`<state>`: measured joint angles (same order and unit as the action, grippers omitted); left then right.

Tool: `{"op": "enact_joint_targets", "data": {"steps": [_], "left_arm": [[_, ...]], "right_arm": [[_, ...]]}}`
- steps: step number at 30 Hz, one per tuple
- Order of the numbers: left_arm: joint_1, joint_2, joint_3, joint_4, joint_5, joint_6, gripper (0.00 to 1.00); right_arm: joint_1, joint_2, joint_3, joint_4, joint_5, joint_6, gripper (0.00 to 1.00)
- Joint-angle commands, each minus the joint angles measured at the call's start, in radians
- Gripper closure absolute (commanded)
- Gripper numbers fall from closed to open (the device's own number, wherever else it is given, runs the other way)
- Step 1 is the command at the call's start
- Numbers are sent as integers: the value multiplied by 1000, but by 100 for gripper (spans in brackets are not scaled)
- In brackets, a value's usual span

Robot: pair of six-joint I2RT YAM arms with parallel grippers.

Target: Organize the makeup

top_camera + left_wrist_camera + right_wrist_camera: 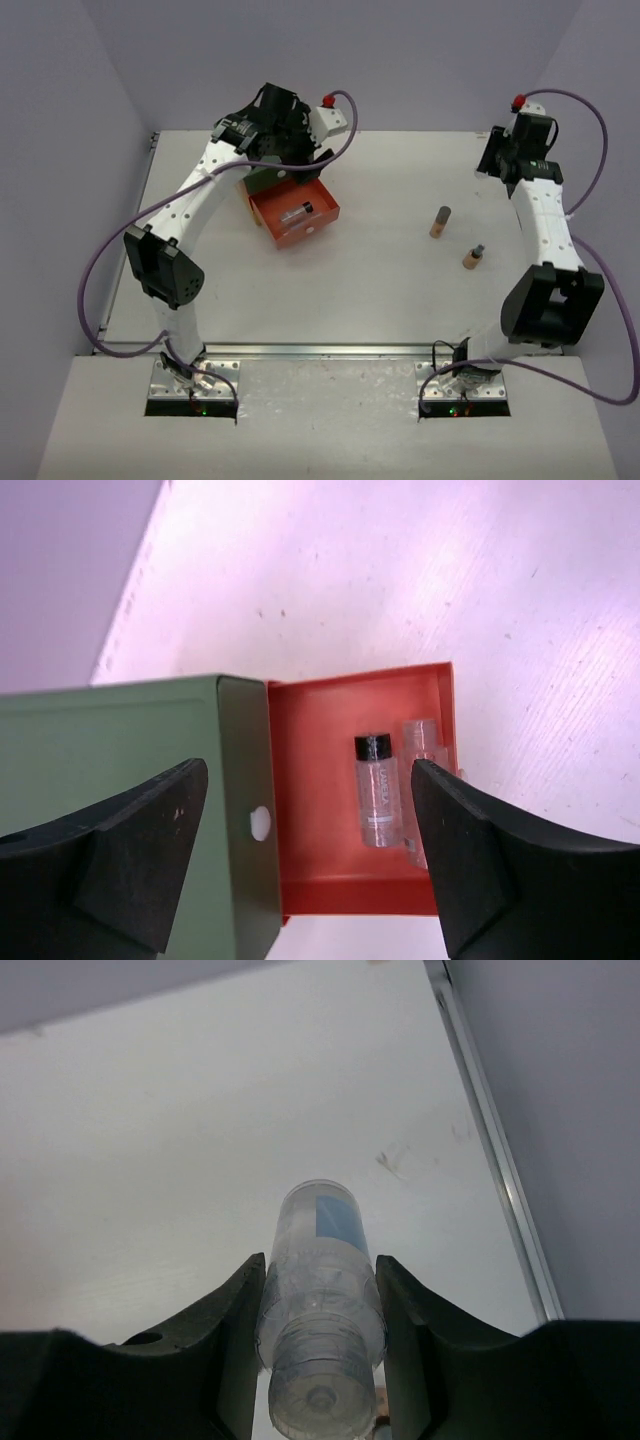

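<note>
My left gripper (308, 785) hangs with its jaws spread wide and empty over the green drawer box (120, 740), near the table's (380, 300) far edge, left of centre. Its orange drawer (320, 865) is pulled out. Inside lie a black-capped clear bottle (377, 792) and a second clear bottle (422, 742) just beside it. My right gripper (320, 1278) is clamped on a blue-labelled clear bottle (318, 1225) by the far right corner. A taller amber-brown bottle (440, 222) and a shorter amber-brown bottle (473, 258) sit near each other, toward the right edge.
</note>
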<state>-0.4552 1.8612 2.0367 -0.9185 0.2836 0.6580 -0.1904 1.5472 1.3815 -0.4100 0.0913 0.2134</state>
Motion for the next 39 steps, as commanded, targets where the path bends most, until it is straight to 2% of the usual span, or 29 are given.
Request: {"op": "enact_joint_targets", "data": {"steps": [1,4,7,11,16,21,25,29,39], "left_arm": [[-54,-171,20,82,133,186,12],[-83,-263,-128,146,161,344,5],[-99,-411,-316,281,200,444,0],[-103,-500,-410,372,223,420,0],[-104,-545,-481,381,227,377,0],[-103,-569,-524,375,226,389,0],[-103,-547,-508,377,221,337,2],[-103,-529,-500,372,192,328,12],[-103,-502,-484,369,170,309,69]], "right_arm": [[105,-114,49,130,-360,9,100],[203,-115,96,102,-468,7,100],[372,-118,89,137,-583,84,100],[489,-133,13,359,-657,305,100],[623,-96,53,397,-651,340,100],[668,-78,65,398,-681,374,100],[681,-82,51,438,-695,397,100],[683,-94,42,445,-700,403,100],[683,-96,40,452,-739,408,100]]}}
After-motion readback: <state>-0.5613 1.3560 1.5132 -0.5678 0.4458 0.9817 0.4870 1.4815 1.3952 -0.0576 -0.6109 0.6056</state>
